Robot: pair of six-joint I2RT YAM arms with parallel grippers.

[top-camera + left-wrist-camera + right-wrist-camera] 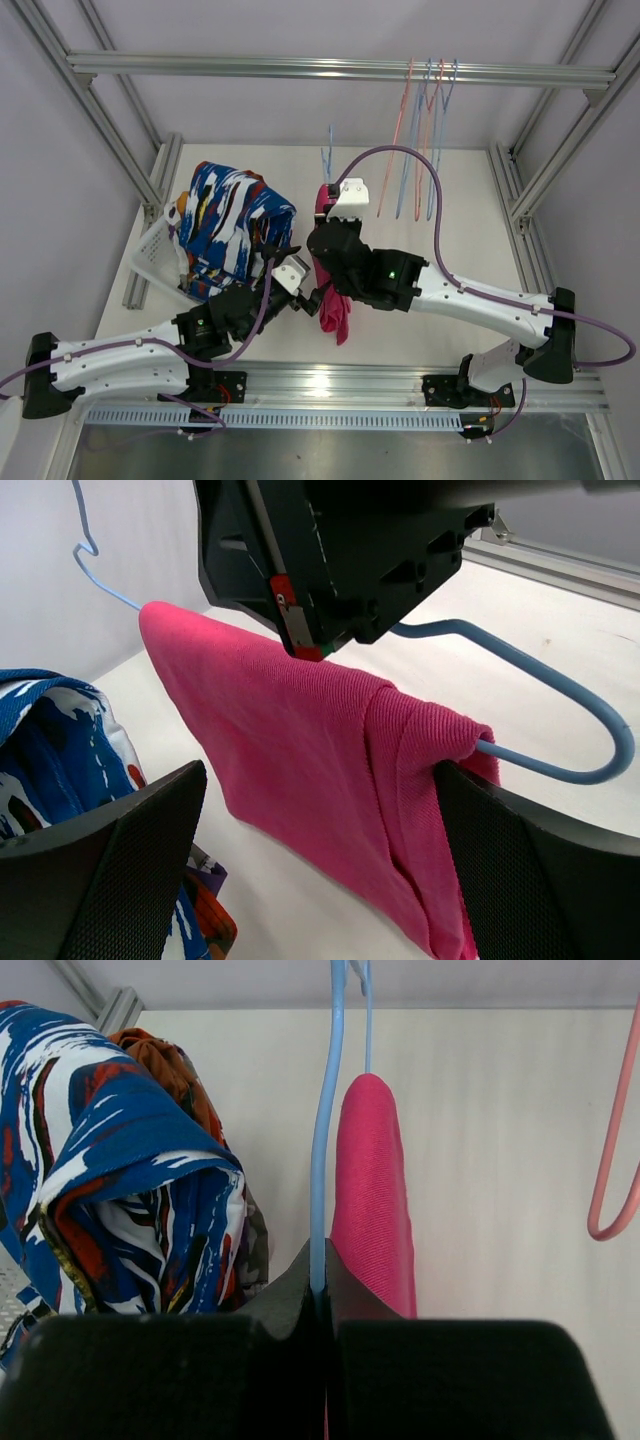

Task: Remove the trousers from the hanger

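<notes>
Straight ahead of my left gripper (318, 825), jaws wide, hang the pink trousers (290, 740), draped crosswise over the blue hanger (560, 685) that my right gripper (322, 1305) pinches tight.

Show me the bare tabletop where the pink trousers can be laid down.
Bare white tabletop lies right of centre, between the empty wire hangers behind and the right arm in front. Crowded: the left, where a white basket holds blue-white-red patterned trousers, and the centre, around the pink trousers on their light blue wire hanger.
</notes>
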